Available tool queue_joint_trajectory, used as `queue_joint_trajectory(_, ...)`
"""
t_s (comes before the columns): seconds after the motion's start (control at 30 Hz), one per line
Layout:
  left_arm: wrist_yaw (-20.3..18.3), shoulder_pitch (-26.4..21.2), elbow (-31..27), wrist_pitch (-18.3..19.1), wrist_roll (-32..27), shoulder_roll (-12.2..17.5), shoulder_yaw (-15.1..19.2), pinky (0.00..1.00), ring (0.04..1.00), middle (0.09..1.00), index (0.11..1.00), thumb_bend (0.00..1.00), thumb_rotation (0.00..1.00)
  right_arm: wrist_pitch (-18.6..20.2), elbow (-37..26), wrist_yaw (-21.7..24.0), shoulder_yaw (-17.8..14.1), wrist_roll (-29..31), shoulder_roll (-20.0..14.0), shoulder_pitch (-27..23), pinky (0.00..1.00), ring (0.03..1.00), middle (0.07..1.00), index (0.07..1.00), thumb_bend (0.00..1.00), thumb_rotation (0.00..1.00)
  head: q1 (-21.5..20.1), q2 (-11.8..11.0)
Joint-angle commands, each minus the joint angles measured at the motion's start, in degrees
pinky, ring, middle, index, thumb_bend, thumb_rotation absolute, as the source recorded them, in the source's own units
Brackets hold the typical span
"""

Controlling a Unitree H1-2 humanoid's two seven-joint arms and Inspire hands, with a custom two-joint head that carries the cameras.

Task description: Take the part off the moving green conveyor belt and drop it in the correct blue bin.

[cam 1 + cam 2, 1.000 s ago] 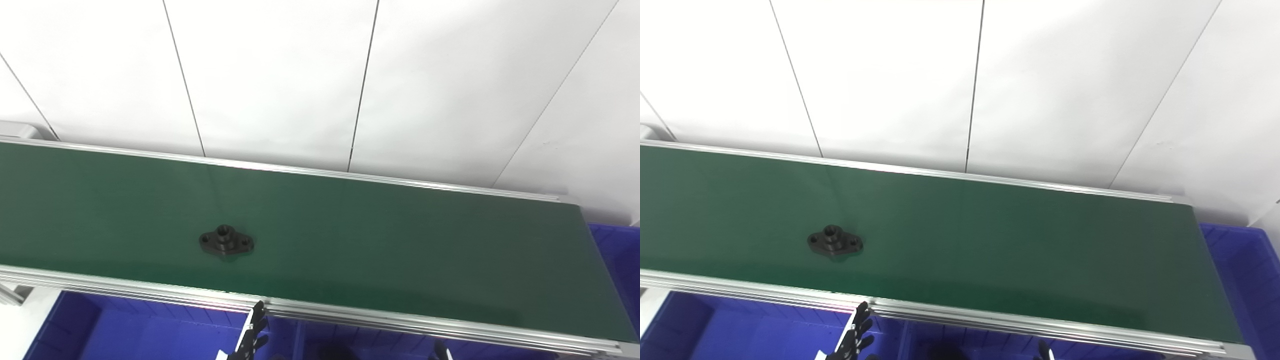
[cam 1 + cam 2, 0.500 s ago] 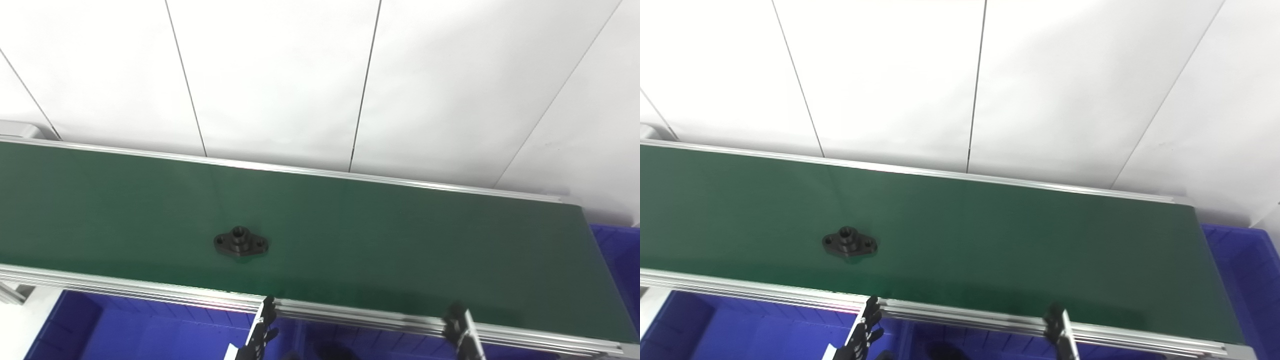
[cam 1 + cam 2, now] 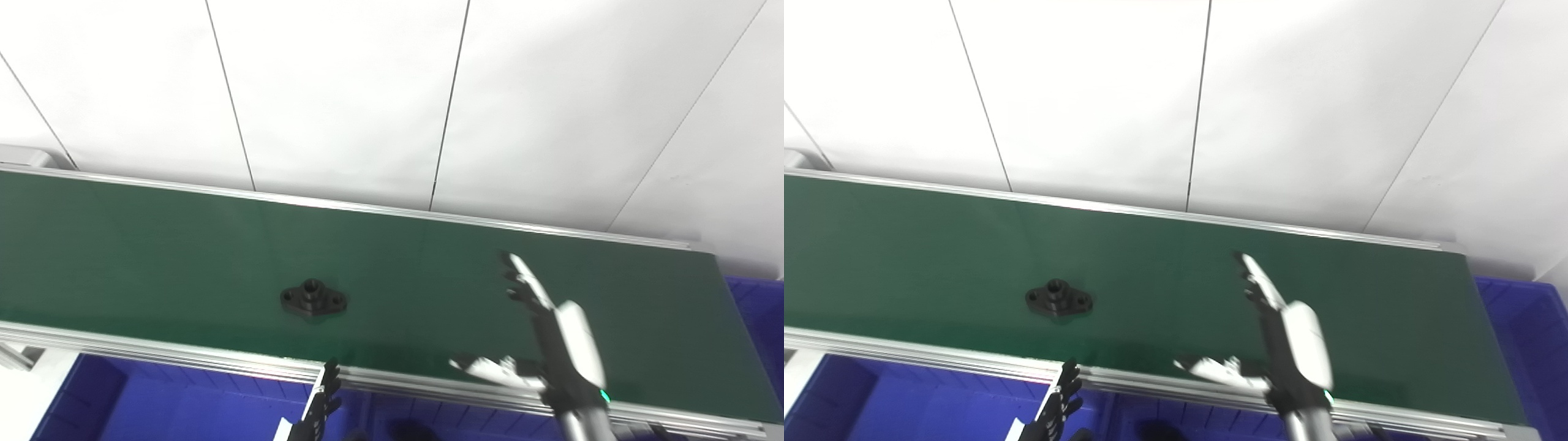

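Note:
A black flanged part (image 3: 313,299) with a raised centre hub lies flat on the green conveyor belt (image 3: 153,245), left of the middle. Over the belt's right half, my right hand (image 3: 551,334) is raised with fingers stretched forward and thumb spread to the left, open and empty. It is well to the right of the part. Only the fingertips of my left hand (image 3: 318,407) show below the belt's front rail, over a blue bin (image 3: 184,410); the rest of that hand is cut off by the picture's bottom edge.
Aluminium rails (image 3: 184,361) border the belt front and back. Blue bins sit below the front rail, and another blue bin (image 3: 756,318) stands at the belt's right end. A white panelled wall (image 3: 367,92) rises behind.
The part has travelled to the right along the belt. My right hand has risen from the bottom edge to over the belt's right half, fingers spread. The left hand barely moved.

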Motion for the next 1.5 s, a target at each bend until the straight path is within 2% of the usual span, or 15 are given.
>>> queue_joint_trajectory(0.0,-0.3,0.3,-2.1,-0.2,0.4,0.0,-0.7,0.93,0.979,1.000,1.000,0.72,0.82,2.6,0.8,0.7,1.7,-4.0,0.7,-3.3,0.69,0.833,0.891,0.898,0.97,0.58,0.0,0.2)
queue_joint_trajectory(0.37,-0.5,1.5,-4.2,-0.3,-1.2,0.4,-1.1,0.93,0.972,1.000,1.000,0.70,0.82,8.8,13.9,1.4,8.8,-13.4,2.4,-15.4,0.67,0.810,0.867,0.880,0.97,0.54,0.0,0.7)
queue_joint_trajectory(0.57,-0.7,2.6,-5.5,0.1,-1.4,0.7,-1.6,0.95,0.975,1.000,1.000,0.72,0.83,10.8,20.2,1.8,11.5,-15.5,2.6,-19.5,0.62,0.752,0.836,0.856,0.96,0.51,0.0,0.9)
queue_joint_trajectory(0.77,-0.8,4.0,-7.2,0.6,-1.4,0.6,-2.3,0.94,0.975,1.000,1.000,0.71,0.82,12.5,23.8,2.9,14.0,-16.3,2.6,-21.8,0.67,0.759,0.826,0.854,0.95,0.51,0.3,1.3)
queue_joint_trajectory(0.9,-0.7,4.5,-7.8,0.2,-1.6,0.4,-2.8,0.94,0.972,1.000,1.000,0.70,0.81,13.2,25.5,3.1,15.7,-17.0,2.5,-23.1,0.58,0.705,0.790,0.834,0.95,0.50,0.6,1.4)
queue_joint_trajectory(1.0,-0.5,4.7,-8.1,0.5,-1.1,0.2,-3.1,0.94,0.969,1.000,1.000,0.69,0.81,13.7,26.3,2.9,16.8,-17.6,2.4,-23.6,0.55,0.679,0.775,0.823,0.95,0.49,0.9,1.7)
queue_joint_trajectory(1.13,-0.4,4.9,-8.6,1.1,-0.8,-0.1,-3.5,0.94,0.970,1.000,1.000,0.71,0.82,15.0,27.1,4.5,19.2,-19.8,2.0,-24.4,0.48,0.595,0.745,0.803,0.91,0.44,1.2,1.9)
queue_joint_trajectory(1.2,-0.5,5.0,-8.8,1.2,-0.7,-0.2,-3.7,0.95,0.972,1.000,1.000,0.72,0.83,15.1,27.2,4.5,20.1,-20.8,1.9,-24.4,0.40,0.492,0.669,0.778,0.91,0.40,1.3,1.9)
queue_joint_trajectory(1.37,0.0,5.2,-9.1,1.7,0.9,-0.7,-4.2,0.92,0.965,1.000,1.000,0.72,0.84,15.0,28.6,2.7,21.8,-22.7,3.4,-23.7,0.31,0.395,0.593,0.748,0.90,0.34,1.8,2.3)
queue_joint_trajectory(1.47,0.1,5.2,-9.0,1.8,1.4,-1.0,-4.3,0.91,0.959,1.000,1.000,0.70,0.84,15.1,29.0,2.3,22.1,-22.6,4.1,-23.4,0.27,0.395,0.631,0.737,0.85,0.28,2.0,2.5)
